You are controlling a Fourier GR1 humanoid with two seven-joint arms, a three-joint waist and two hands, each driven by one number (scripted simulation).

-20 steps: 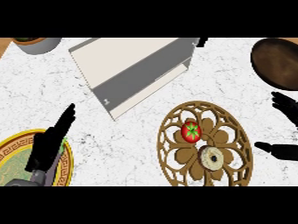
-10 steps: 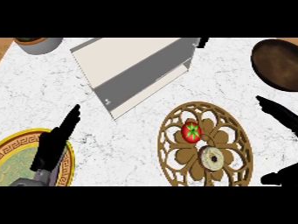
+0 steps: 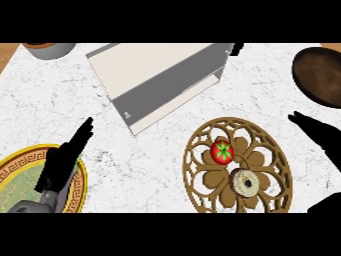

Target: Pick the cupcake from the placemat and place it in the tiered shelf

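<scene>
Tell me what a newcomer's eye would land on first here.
Probably the round, openwork wooden placemat at lower centre-right, with a red tomato and a pale cupcake on it. Next, the tilted white tiered shelf at top centre. The open right hand reaches in beside the placemat.

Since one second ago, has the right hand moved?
Yes. The right hand has shifted toward the view's lower left, its wrist now farther below the dark bowl; its straight fingers stay right of the placemat.
</scene>
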